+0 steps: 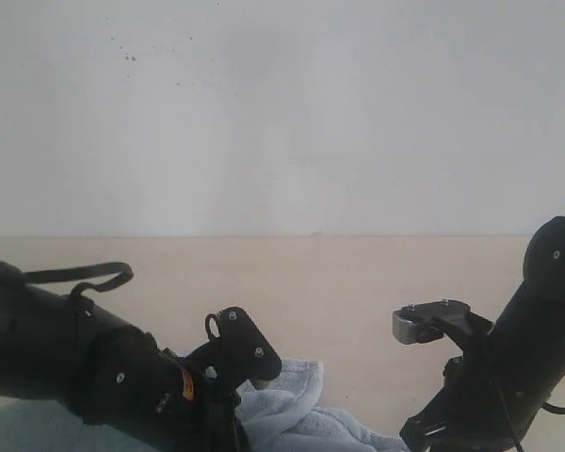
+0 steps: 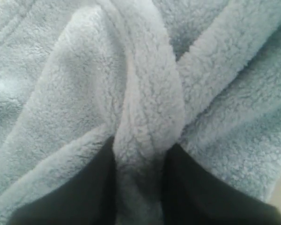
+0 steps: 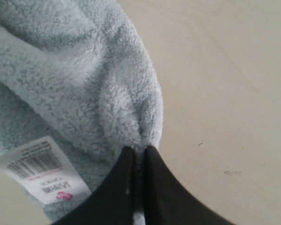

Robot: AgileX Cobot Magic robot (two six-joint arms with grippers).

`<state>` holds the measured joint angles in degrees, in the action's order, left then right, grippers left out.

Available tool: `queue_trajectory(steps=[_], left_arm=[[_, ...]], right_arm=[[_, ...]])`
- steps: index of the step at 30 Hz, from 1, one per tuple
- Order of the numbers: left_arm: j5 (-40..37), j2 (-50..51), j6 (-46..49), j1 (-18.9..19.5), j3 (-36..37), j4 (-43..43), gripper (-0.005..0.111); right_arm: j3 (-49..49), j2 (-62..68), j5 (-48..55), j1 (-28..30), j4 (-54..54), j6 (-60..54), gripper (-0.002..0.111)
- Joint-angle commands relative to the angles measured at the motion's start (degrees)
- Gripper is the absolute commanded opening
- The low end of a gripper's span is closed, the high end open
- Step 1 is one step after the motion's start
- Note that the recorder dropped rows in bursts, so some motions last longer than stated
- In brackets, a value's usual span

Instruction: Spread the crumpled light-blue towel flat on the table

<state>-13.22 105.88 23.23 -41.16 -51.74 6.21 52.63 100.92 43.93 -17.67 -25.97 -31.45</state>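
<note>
The light-blue fleecy towel (image 1: 297,405) lies crumpled at the near edge of the beige table (image 1: 358,282), between my two arms. In the left wrist view the towel (image 2: 145,84) fills the frame, and my left gripper (image 2: 140,147) is closing on a thick raised fold of it. In the right wrist view my right gripper (image 3: 139,151) is shut on the towel's (image 3: 75,79) edge, pinching a thin bit of cloth beside the white tag (image 3: 42,171). The exterior view hides both grippers' fingertips below the frame.
The black left arm (image 1: 85,363) and black right arm (image 1: 518,358) stand low in the exterior view. A white wall (image 1: 282,113) rises behind the table's far edge. Bare table (image 3: 225,93) lies beside the right gripper.
</note>
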Motion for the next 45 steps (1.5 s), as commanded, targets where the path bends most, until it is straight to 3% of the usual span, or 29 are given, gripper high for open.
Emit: queue_trajectory(steps=[1,10,13,18,21,31,45], left_arm=[[-7.14,-1.15,-0.77,1.38,-3.74,-4.23,0.004],[-9.97,-10.98,-3.31,2.44,-4.53,-10.03,0.004],[-12.34,-14.69,-11.75,3.78,-4.53,-20.11,0.004],[-20.79,-20.51,-36.32,7.93,-4.53,-44.36,0.004],[-25.58,-24.33,-43.37,10.15,-4.53,-51.07,0.004],[-33.13,-39.34,-44.07,15.57,-3.9,-52.66,0.004],[-36.56,-67.68,-40.66,17.12,-3.9,-52.84,0.004]], right_arm=[[-0.04,-0.57,0.01,0.52,-0.26,-0.58,0.0],[-0.04,-0.36,-0.79,0.52,2.76,-0.18,0.0],[-0.04,-0.37,-1.97,0.52,7.94,3.9,0.0],[-0.04,-0.37,-3.59,0.52,21.74,18.86,0.0],[-0.04,-0.37,-4.14,0.52,28.69,25.04,0.0],[0.06,-3.67,-1.21,0.52,33.09,28.82,0.0],[0.06,-41.9,-5.25,0.52,34.48,29.96,0.0]])
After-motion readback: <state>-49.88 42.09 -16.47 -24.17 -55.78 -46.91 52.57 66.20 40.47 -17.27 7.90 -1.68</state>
